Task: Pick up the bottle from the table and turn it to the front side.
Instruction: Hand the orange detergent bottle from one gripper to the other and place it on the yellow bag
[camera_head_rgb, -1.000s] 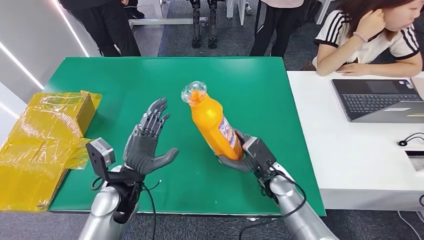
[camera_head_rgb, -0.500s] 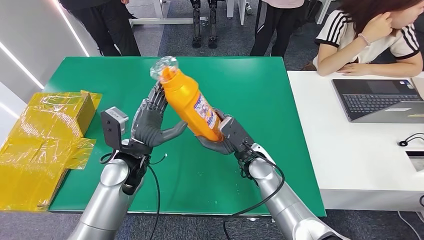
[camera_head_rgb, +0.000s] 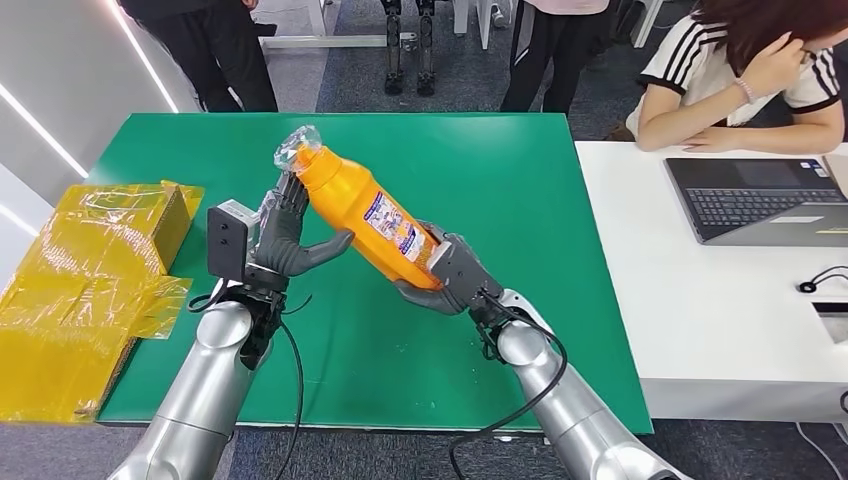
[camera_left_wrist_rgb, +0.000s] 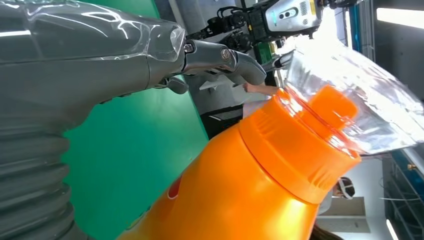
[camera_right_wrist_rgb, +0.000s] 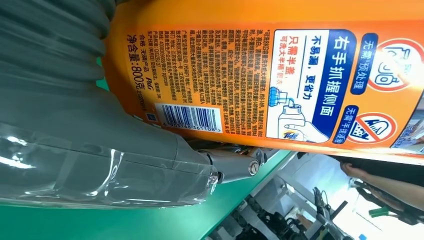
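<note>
An orange detergent bottle (camera_head_rgb: 375, 222) with a clear plastic cap over its spout hangs tilted above the green table (camera_head_rgb: 520, 180), cap up and to the left. My right hand (camera_head_rgb: 450, 280) grips its base end. In the right wrist view, the bottle's (camera_right_wrist_rgb: 260, 75) back label with a barcode faces the camera, and the right hand (camera_right_wrist_rgb: 100, 150) wraps around it. My left hand (camera_head_rgb: 285, 240) stands at the neck end, fingers spread behind the bottle and thumb under it. In the left wrist view the left hand's (camera_left_wrist_rgb: 75, 75) fingers are stretched out beside the orange neck (camera_left_wrist_rgb: 250, 185), not closed round it.
A yellow wrapped box (camera_head_rgb: 90, 260) lies at the table's left edge. A white desk (camera_head_rgb: 700, 330) with a laptop (camera_head_rgb: 760, 200) adjoins on the right, where a person (camera_head_rgb: 740, 80) sits. Other people stand beyond the far edge.
My right hand has carried the bottle up and to the left, tilting its cap toward my left hand. The left hand moved and now has its thumb under the bottle's neck end.
</note>
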